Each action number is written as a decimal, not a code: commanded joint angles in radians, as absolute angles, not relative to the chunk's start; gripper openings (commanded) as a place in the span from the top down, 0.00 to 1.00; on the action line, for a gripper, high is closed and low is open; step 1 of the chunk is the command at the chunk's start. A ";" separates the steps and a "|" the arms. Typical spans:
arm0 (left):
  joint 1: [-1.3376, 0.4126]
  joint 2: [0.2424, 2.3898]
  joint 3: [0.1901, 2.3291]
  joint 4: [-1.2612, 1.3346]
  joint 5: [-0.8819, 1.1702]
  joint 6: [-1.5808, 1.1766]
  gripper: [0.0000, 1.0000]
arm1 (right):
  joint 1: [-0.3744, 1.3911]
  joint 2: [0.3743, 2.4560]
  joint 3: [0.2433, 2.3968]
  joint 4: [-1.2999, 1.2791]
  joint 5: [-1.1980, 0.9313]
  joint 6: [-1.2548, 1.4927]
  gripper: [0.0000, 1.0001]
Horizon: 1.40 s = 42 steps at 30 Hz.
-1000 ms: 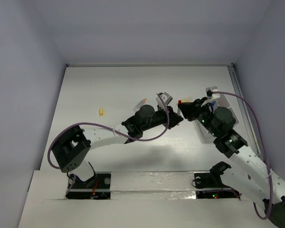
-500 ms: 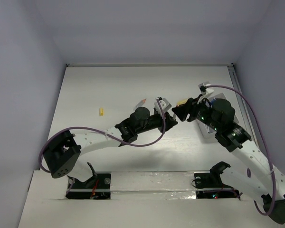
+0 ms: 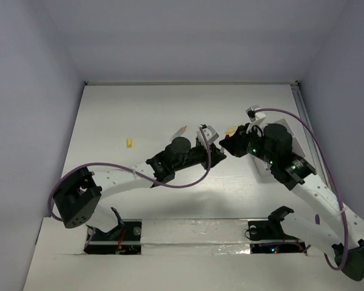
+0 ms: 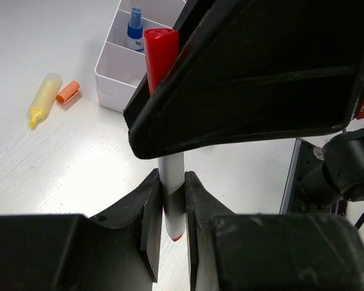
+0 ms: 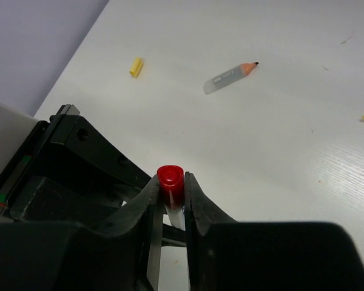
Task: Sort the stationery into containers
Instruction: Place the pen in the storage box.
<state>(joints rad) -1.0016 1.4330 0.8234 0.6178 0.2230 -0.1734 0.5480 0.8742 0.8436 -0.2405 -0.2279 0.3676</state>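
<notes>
Left gripper (image 4: 171,203): I saw it clenched on the white barrel of the red-capped pen (image 4: 170,182), near the pen's lower end, with the pen upright between the fingers.
Right gripper (image 5: 170,188): I saw it clamped on the same pen's red cap, one finger on each side.
Where the pen was: it was gripped by both claws at once above the table (image 3: 139,109), where the two arms met near the middle of the top view.
Containers (image 4: 112,91): the white box sat beyond the pen in the left wrist view, and a blue-topped item (image 4: 133,30) stood in one of its far compartments.
Yellow marker (image 4: 41,100): it lay on the table left of the box, with a loose orange cap (image 4: 68,92) just beside it.
Orange-tipped tube (image 5: 230,77): it lay on the table farther out, apart from both claws.
Yellow piece (image 5: 136,66): it lay alone toward the far left, well apart from the tube.
</notes>
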 commanded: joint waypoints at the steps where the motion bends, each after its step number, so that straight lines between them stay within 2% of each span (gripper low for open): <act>1: -1.012 1.365 0.808 0.681 0.183 -0.156 0.98 | 0.548 0.867 0.899 -0.256 -0.200 0.382 1.00; 2: -1.012 1.356 0.807 0.677 0.175 -0.156 0.84 | 0.548 0.865 0.899 -0.258 -0.158 0.383 1.00; 4: -1.026 1.341 0.790 0.681 0.149 -0.152 0.71 | 0.548 0.853 0.897 -0.252 -0.123 0.383 1.00; 5: -1.026 1.313 0.775 0.690 0.131 -0.150 0.50 | 0.548 0.850 0.899 -0.249 -0.104 0.385 1.00; 7: -1.039 1.281 0.735 0.698 0.075 -0.147 0.33 | 0.548 0.847 0.903 -0.241 -0.054 0.384 1.00; 8: -1.051 1.249 0.723 0.696 0.055 -0.144 0.18 | 0.548 0.850 0.907 -0.241 -0.011 0.379 1.00; 11: -1.060 1.175 0.674 0.670 -0.032 -0.143 0.02 | 0.548 0.865 0.919 -0.248 0.120 0.356 1.00; 14: -1.081 1.068 0.620 0.634 -0.100 -0.173 0.01 | 0.548 0.874 0.920 -0.270 0.250 0.327 1.00; 20: -1.081 0.835 0.499 0.609 -0.169 -0.264 0.01 | 0.539 0.920 0.920 -0.417 0.676 0.322 1.00; 24: -1.081 0.741 0.405 0.623 -0.193 -0.246 0.01 | 0.529 0.951 0.951 -0.650 0.854 0.420 1.00; 28: -1.081 0.674 0.334 0.673 -0.233 -0.245 0.01 | 0.509 0.943 0.951 -0.765 0.899 0.508 1.00; 34: -1.081 0.646 0.324 0.666 -0.210 -0.261 0.01 | 0.491 1.009 0.925 -0.762 0.998 0.532 1.00; 42: -1.081 0.646 0.319 0.664 -0.235 -0.265 0.01 | 0.469 1.092 0.830 -0.500 1.045 0.414 1.00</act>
<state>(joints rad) -1.0782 0.6571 0.3241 0.6086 -0.2127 -0.2531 0.4847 1.0935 0.8547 -0.6403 0.9768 0.4465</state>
